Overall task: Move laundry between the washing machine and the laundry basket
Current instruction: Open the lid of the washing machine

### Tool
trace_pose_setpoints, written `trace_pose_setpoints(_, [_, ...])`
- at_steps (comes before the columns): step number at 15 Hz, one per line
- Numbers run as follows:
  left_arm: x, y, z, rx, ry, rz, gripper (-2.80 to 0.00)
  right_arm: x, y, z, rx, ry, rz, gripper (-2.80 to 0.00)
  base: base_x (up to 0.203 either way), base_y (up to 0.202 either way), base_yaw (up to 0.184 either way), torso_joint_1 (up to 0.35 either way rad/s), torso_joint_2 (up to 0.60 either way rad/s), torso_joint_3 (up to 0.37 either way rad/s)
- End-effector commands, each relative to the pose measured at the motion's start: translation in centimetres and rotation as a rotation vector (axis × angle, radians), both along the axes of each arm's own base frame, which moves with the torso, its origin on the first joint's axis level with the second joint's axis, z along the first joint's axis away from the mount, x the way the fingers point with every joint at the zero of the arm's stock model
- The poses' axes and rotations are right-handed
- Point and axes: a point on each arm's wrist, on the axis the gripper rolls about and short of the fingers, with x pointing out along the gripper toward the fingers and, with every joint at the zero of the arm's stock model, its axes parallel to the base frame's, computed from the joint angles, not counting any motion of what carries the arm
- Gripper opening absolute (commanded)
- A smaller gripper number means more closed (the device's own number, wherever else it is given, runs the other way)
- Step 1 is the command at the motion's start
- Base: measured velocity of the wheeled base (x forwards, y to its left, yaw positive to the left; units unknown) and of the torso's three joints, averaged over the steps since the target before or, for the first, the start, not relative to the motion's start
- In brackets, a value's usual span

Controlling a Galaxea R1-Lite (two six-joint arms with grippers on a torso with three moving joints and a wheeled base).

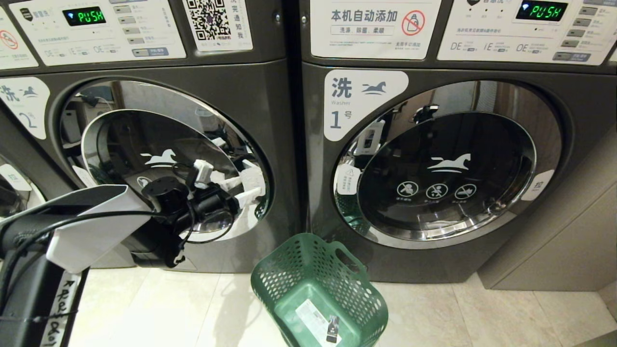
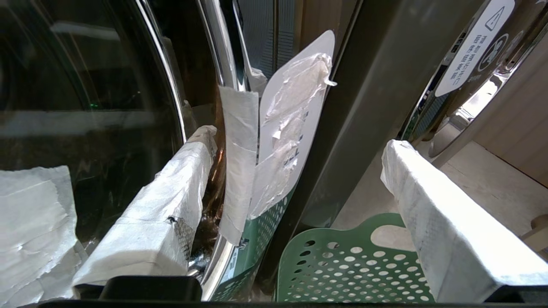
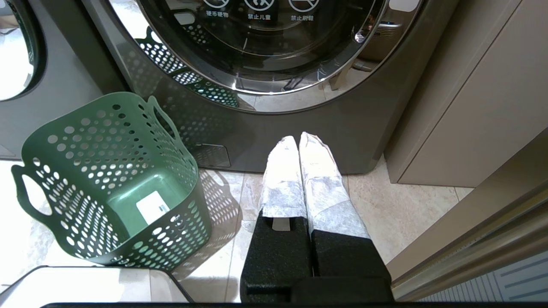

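The washing machine marked 2 stands at the left with its round chrome-rimmed door closed. My left gripper is open at the door's right edge. In the left wrist view one white-wrapped finger lies against the chrome rim beside a taped white label, and the other finger hangs over the laundry basket. The green laundry basket sits on the floor between the two washers, holding only a white label on its bottom. The laundry is out of view. My right gripper is shut, low over the floor beside the basket.
The alike washer marked 1 stands on the right with its door closed. A beige cabinet panel flanks it at the far right. Another washer's door shows at the left edge. Pale floor tiles run in front.
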Motion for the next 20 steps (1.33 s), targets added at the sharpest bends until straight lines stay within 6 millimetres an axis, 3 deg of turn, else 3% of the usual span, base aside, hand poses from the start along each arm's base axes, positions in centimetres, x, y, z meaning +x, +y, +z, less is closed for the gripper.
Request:
trace_pose_setpoints(1, [-0.1, -0.4, 0.1, -0.001, -0.008, -0.013, 0.00, 0.0, 0.0, 0.0, 0.000, 0.001, 0.000, -2.80, 0.000, 0.000, 0.000, 0.000, 0.00, 0.000])
trace_pose_setpoints(10, [-0.6, -2.6, 0.3, -0.006, -0.030, -0.100, 0.00, 0.0, 0.0, 0.0, 0.000, 0.001, 0.000, -2.80, 0.000, 0.000, 0.000, 0.000, 0.00, 0.000])
trace_pose_setpoints(17, [-3.1, -1.9, -1.6, -0.007, 0.067, -0.093, 0.00, 0.0, 0.0, 0.0, 0.000, 0.001, 0.000, -2.80, 0.000, 0.000, 0.000, 0.000, 0.00, 0.000])
trace_pose_setpoints(20, [-3.1, -0.6, -1.8, -0.004, 0.071, -0.053, 0.00, 0.0, 0.0, 0.0, 0.000, 0.001, 0.000, -2.80, 0.000, 0.000, 0.000, 0.000, 0.00, 0.000])
